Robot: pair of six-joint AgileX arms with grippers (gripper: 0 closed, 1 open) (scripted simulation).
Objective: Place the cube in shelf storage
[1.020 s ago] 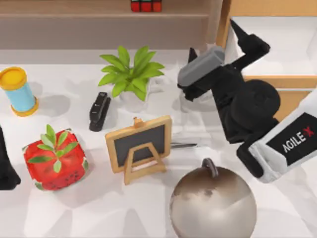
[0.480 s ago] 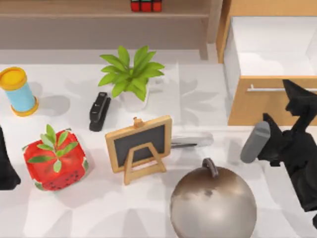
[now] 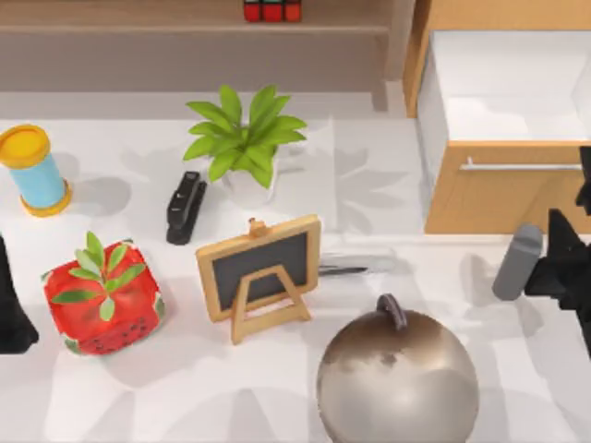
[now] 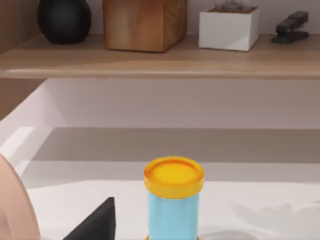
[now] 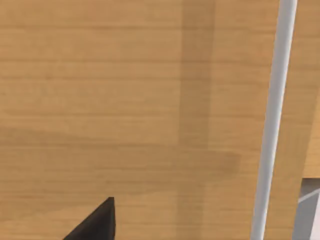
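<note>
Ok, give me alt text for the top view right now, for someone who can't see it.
The cube sits on the shelf storage at the table's far edge. The right gripper is at the right edge beside the open drawer cabinet; a plant, chalkboard and strawberry cube stand on the table.

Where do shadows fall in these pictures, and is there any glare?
Top view: the plant throws soft leafy shadows across the white table, and the metal ball shows a dull sheen. Left wrist view: a shaded band lies under the shelf board. Right wrist view: a faint shadow crosses the wooden drawer front.
</note>
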